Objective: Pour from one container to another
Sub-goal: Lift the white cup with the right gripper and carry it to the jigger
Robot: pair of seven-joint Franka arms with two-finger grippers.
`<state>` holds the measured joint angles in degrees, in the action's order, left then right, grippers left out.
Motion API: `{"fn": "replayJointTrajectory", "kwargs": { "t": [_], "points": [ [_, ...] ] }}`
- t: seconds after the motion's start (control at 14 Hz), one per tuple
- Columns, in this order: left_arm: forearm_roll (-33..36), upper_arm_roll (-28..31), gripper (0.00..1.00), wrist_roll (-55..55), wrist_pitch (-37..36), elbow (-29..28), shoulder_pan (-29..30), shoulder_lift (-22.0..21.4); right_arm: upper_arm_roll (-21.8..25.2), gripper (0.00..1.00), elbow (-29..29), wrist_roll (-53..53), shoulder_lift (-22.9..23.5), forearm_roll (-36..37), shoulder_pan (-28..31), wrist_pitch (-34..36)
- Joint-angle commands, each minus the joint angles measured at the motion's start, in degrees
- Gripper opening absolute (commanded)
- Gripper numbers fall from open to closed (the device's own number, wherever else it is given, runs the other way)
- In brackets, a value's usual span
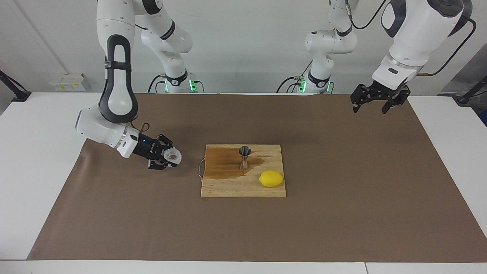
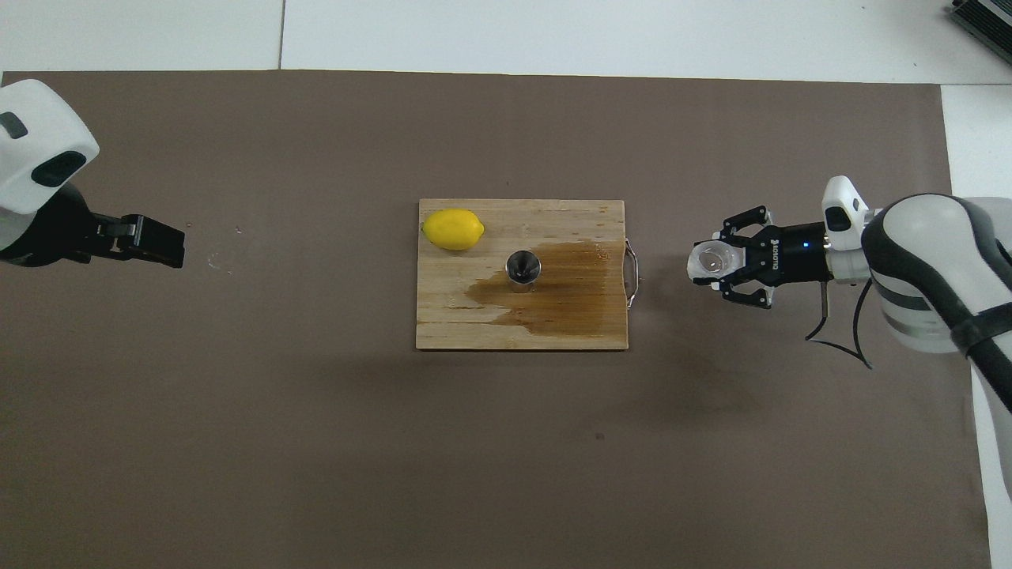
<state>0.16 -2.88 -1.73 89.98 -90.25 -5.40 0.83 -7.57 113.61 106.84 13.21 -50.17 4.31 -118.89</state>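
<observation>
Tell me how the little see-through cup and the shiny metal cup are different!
The glass cup is clear and squat; the jigger is shiny steel, pinched at its waist. The right gripper holds the glass cup over the brown mat; the jigger stands with a lemon on the wooden board. Both are small, with their mouths up.

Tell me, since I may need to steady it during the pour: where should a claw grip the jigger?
Grip the jigger at its narrow waist, level, from the side away from the lemon; it stands upright and its cones flare above and below.

Robot lab: twin arms point(image 1: 114, 76), papered table point(image 1: 342, 209)
</observation>
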Motion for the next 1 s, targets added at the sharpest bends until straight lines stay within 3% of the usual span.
{"fn": "replayJointTrajectory", "kwargs": {
  "t": [0.0,0.5,0.93],
  "points": [
    [0.1,-0.1,1.0,0.4,-0.5,-0.8,0.5,-1.0,0.1,0.02,0.6,-8.6,-2.6,5.7,-4.2,-3.9],
    [0.1,-0.1,1.0,0.4,-0.5,-0.8,0.5,-1.0,0.0,0.02,-4.8,-32.2,-2.9,25.0,-14.2,-4.2],
    [0.1,-0.1,1.0,0.4,-0.5,-0.8,0.5,-1.0,0.1,0.02,-8.8,-43.6,-2.4,34.1,-18.6,-3.7]
  ]
}}
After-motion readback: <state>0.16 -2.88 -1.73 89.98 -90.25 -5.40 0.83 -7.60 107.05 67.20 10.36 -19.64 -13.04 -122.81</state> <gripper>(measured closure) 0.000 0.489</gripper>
